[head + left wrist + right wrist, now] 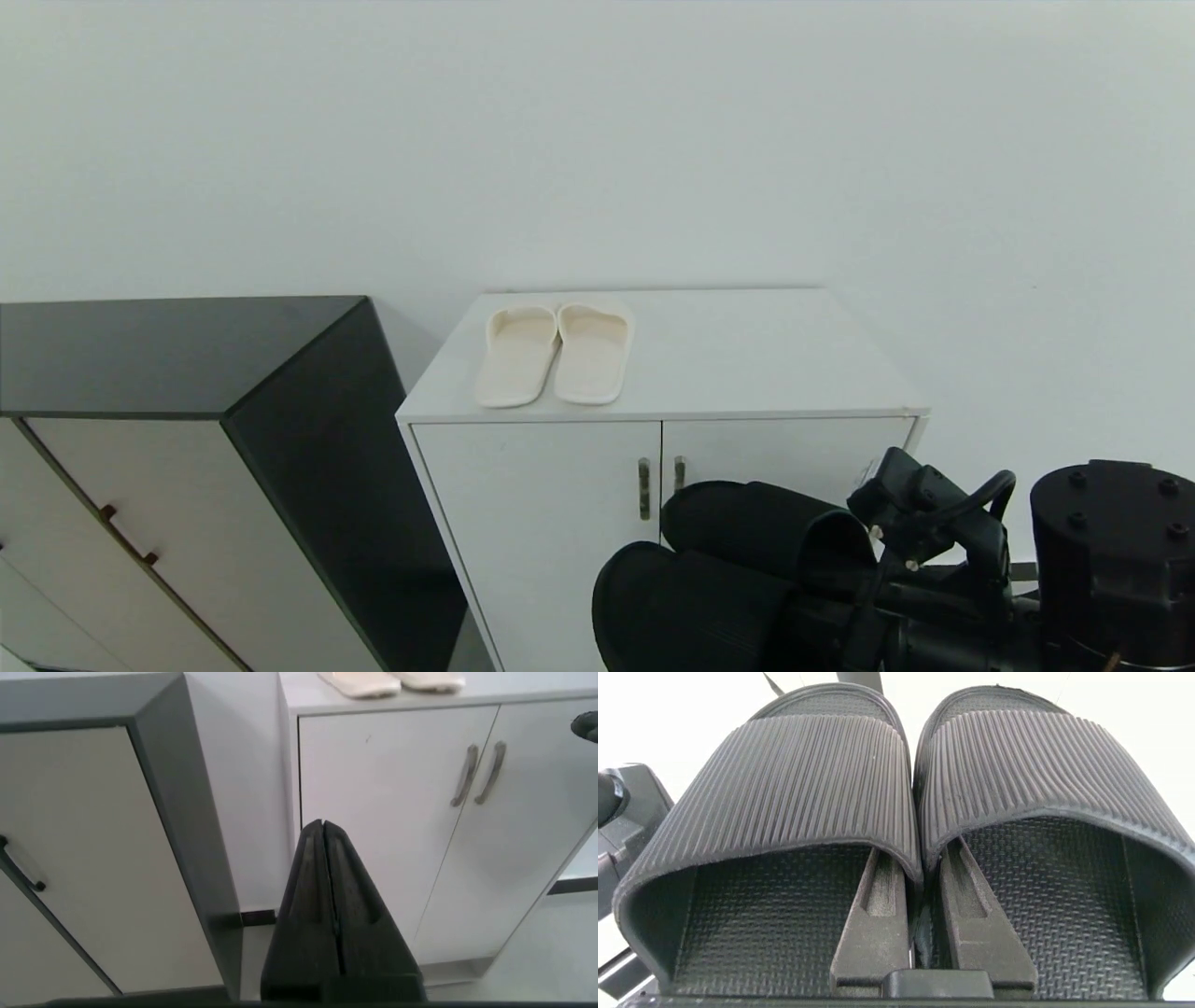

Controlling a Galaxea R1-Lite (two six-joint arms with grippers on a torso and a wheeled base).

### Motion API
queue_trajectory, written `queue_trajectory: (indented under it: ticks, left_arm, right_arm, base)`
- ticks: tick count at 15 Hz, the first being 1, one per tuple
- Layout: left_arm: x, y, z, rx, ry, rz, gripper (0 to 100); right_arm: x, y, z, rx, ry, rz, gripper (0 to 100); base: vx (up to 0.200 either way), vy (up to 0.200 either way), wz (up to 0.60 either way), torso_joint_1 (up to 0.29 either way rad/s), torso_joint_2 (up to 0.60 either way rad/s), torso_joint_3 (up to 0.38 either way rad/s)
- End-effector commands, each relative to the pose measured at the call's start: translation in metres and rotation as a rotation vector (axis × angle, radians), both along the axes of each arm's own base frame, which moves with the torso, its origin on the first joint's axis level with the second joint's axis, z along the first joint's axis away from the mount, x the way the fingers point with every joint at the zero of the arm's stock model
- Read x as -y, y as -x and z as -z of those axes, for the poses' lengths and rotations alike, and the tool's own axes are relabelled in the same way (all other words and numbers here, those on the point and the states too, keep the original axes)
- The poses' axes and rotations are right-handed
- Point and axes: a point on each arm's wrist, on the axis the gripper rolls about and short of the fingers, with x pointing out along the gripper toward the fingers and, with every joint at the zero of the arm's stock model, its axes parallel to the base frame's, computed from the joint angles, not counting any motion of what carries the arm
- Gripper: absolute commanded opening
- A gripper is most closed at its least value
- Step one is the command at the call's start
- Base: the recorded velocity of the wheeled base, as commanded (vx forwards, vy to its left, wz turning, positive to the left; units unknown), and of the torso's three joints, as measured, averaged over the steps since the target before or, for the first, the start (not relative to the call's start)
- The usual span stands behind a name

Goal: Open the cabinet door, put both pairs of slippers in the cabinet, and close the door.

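Note:
A pair of cream slippers lies side by side on the left half of the white cabinet's top. Both cabinet doors are closed, and their two metal handles meet at the centre seam. In front of the right door, low down, my right gripper is shut on a pair of black ribbed slippers. One finger is inside each slipper, pinching the inner walls together. My left gripper is shut on nothing and points at the left cabinet door, well short of it.
A dark cabinet with beige doors stands close on the left of the white one, with a narrow gap between them. A plain white wall runs behind both. The right half of the white cabinet's top is bare.

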Motion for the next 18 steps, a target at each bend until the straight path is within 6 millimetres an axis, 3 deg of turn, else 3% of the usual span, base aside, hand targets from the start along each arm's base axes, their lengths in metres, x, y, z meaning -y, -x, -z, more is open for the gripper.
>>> queue_trajectory:
  ticks: [1, 2, 18]
  left_arm:
    - [0.0000, -0.0001, 0.0000, -0.001, 0.000, 0.001, 0]
    - [0.0000, -0.0001, 0.0000, -0.001, 0.000, 0.001, 100]
    - [0.0000, -0.0006, -0.0002, -0.007, 0.000, 0.003, 100]
  right_arm:
    - [0.0003, 0.0014, 0.0015, -0.004, 0.004, -0.005, 0]
    - [0.0003, 0.0019, 0.0019, -0.004, 0.006, -0.007, 0]
    - [-0.0026, 0.0053, 0.0017, 0.008, -0.013, -0.029, 0]
  base:
    - [0.000, 0.000, 0.00, -0.237, 0.55, 0.320]
    - [0.000, 0.000, 0.00, -0.222, 0.55, 0.310]
    - [0.000, 0.000, 0.00, -0.176, 0.50, 0.319]
